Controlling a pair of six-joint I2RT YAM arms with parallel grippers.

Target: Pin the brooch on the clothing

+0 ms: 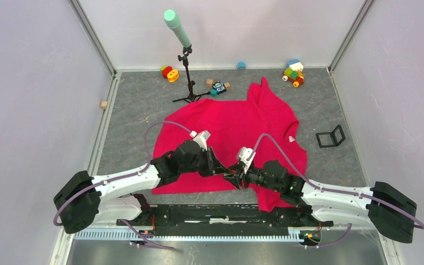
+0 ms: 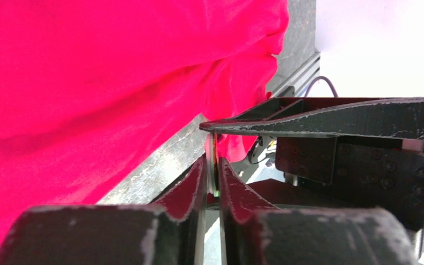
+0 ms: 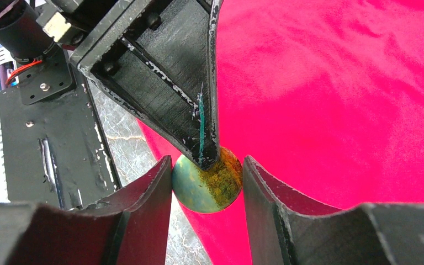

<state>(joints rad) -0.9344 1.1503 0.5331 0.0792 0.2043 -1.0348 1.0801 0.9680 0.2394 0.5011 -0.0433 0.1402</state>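
The brooch (image 3: 201,190), a round yellow-green disc, hangs above the near hem of the red-pink T-shirt (image 1: 237,124). My left gripper (image 1: 223,170) is shut on its two faces; in the left wrist view the disc (image 2: 214,160) shows edge-on between the fingers. My right gripper (image 1: 237,178) closes on the disc's rim from both sides, its fingers (image 3: 154,193) touching or nearly touching it. The left gripper's finger (image 3: 187,99) crosses over the top of the disc. The shirt lies spread flat and fills the left wrist view (image 2: 88,83) and the right wrist view (image 3: 337,83).
A black tripod with a teal-topped pole (image 1: 186,66) stands behind the shirt. Toy blocks (image 1: 293,73), (image 1: 169,72), (image 1: 218,86) lie along the back. A small black frame (image 1: 331,137) sits right of the shirt and a wooden cube (image 1: 104,104) at the left. Walls enclose three sides.
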